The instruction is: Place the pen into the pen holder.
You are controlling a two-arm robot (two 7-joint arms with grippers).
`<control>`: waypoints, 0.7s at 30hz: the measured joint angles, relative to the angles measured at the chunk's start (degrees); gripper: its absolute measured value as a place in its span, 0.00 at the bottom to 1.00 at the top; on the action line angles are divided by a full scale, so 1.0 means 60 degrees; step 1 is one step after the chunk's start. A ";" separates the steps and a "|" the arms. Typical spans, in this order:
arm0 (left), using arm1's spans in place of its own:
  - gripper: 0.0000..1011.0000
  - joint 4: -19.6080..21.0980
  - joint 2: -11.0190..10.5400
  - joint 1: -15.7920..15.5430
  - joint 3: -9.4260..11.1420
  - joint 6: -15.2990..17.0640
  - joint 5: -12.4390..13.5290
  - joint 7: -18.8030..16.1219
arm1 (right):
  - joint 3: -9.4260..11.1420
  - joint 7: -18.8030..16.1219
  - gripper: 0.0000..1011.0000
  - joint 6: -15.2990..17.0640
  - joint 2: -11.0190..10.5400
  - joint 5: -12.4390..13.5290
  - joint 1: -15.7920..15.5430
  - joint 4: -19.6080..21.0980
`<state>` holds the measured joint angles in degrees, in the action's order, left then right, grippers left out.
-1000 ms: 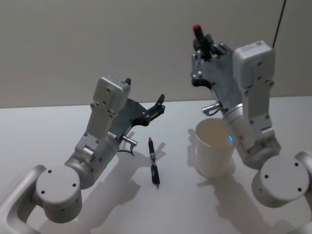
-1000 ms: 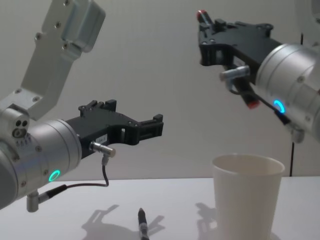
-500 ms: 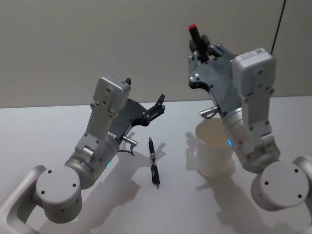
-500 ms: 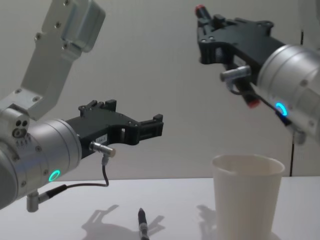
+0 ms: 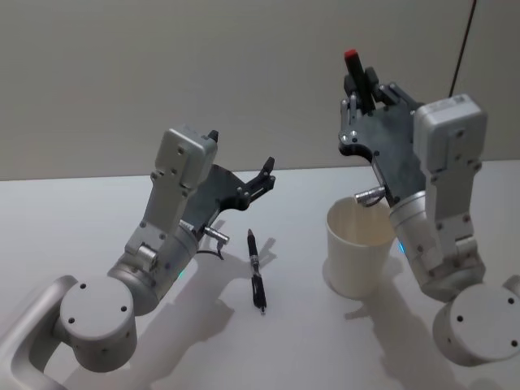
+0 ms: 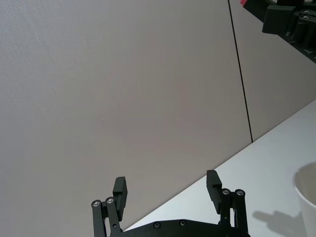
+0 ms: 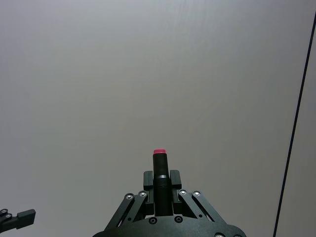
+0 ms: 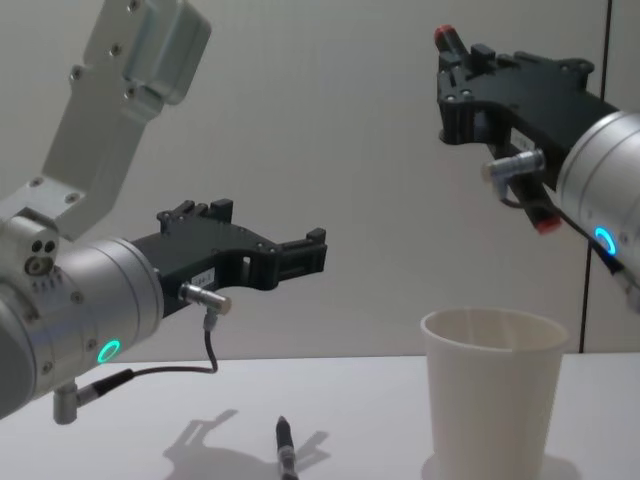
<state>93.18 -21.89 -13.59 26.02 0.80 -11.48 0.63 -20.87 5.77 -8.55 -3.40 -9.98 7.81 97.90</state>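
1. Black-bodied and red-tipped, the held pen [image 5: 354, 71] stands upright between the closed fingers of the right gripper [image 5: 360, 91], with its red end poking out past the fingertips.
2. That gripper hangs high over the pen holder [image 5: 354, 260], clamped on the held pen. No part of the held pen reaches the pen holder's rim.
3. The pen holder, white and tapered, stands upright on the desk [image 5: 81, 211], right of centre and not far from the desk's far edge.
4. The loose pen [image 5: 257, 272], black, lies flat near the middle of the desk. It is left of the pen holder and apart from it, with one end pointing toward the far edge.
5. The left gripper [image 5: 240, 154] hovers above the desk with its jaws spread wide and nothing between them. The loose pen lies below and just beside its tips, outside the jaws.
6. Count: two pens, one pen holder, two grippers.
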 joint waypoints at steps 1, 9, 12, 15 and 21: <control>0.99 0.0000 0.0000 0.0000 0.0000 0.0000 0.0000 0.0000 | -0.0008 0.0005 0.18 -0.0016 0.0006 -0.0009 -0.0012 -0.0003; 0.99 0.0000 0.0000 0.0000 0.0000 0.0000 0.0000 0.0000 | -0.0194 0.0188 0.18 -0.0382 0.0177 -0.0396 -0.0071 -0.0264; 0.99 0.0000 0.0000 0.0000 0.0000 0.0000 0.0000 0.0000 | -0.0258 0.0288 0.18 -0.0519 0.0248 -0.0620 -0.0071 -0.0408; 0.99 0.0000 0.0000 0.0000 0.0000 0.0000 0.0000 0.0000 | -0.0312 0.0408 0.18 -0.0668 0.0306 -0.0866 -0.0071 -0.0570; 0.99 0.0000 0.0000 0.0000 0.0000 0.0000 0.0000 0.0000 | -0.0409 0.0670 0.18 -0.0921 0.0401 -0.1305 -0.0088 -0.0950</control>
<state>93.18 -21.89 -13.59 26.02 0.80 -11.48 0.63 -23.33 9.79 -14.08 -0.99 -17.81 7.28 92.20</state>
